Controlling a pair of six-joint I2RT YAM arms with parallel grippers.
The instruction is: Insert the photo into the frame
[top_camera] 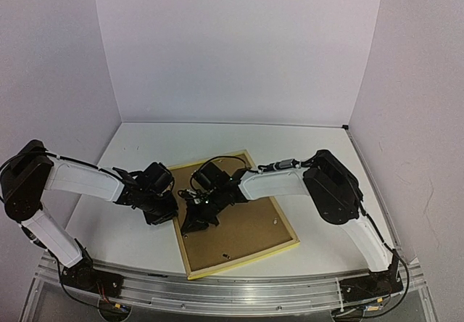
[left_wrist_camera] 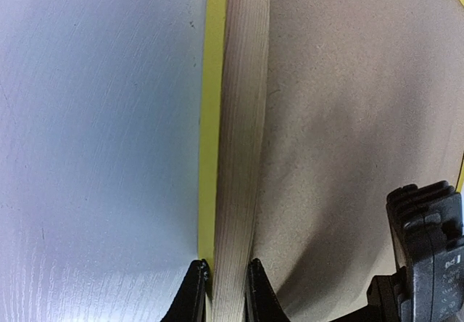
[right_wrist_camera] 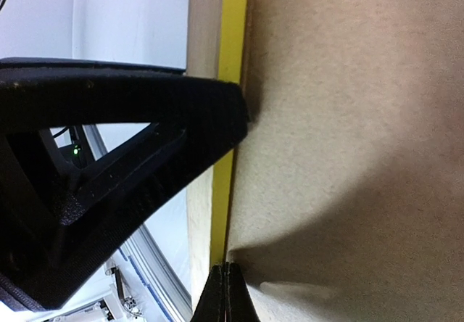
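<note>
The frame [top_camera: 288,228] lies back-up on the table, yellow border around pale wood, with a brown backing board [top_camera: 243,224] inside it. My left gripper [top_camera: 168,209] is shut on the frame's left rail [left_wrist_camera: 243,119], one finger on each side of the wood, as the left wrist view shows with the left gripper [left_wrist_camera: 226,282]. My right gripper [top_camera: 194,220] is shut, its tips [right_wrist_camera: 228,273] pressed together at the seam between the backing board [right_wrist_camera: 348,119] and the yellow inner edge [right_wrist_camera: 233,46]. The photo is hidden.
White walls enclose the white table [top_camera: 145,148] on three sides. A metal rail [top_camera: 239,293] runs along the near edge. The two grippers work close together at the frame's left side, and the left gripper's black finger [right_wrist_camera: 130,141] fills part of the right wrist view.
</note>
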